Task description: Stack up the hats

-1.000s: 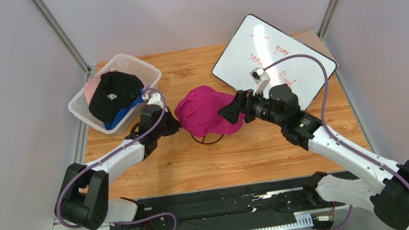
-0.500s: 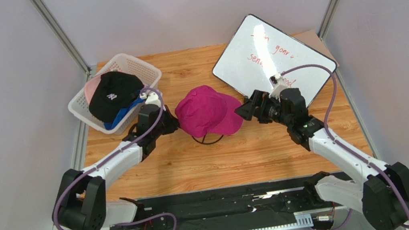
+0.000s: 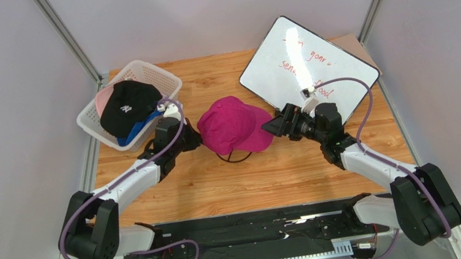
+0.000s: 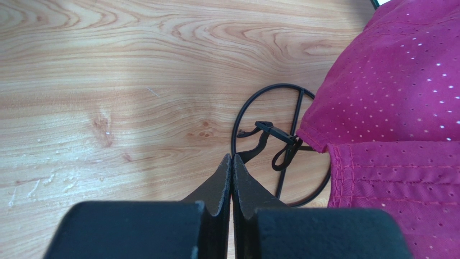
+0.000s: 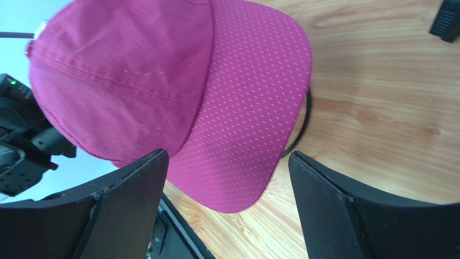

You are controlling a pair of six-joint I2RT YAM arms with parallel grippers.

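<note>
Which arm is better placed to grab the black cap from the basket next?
Left, I'd judge. The left gripper, though shut, sits close to the basket holding the black cap. The right gripper is open but lies beyond the magenta cap, farther from the basket.

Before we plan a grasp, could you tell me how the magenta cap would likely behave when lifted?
The magenta cap looks like thin perforated fabric, so its crown will probably sag once lifted. Its brim holds a smooth curve, so it is likely stiffer and a better grip. It sits on a wire stand, which might shift.
</note>
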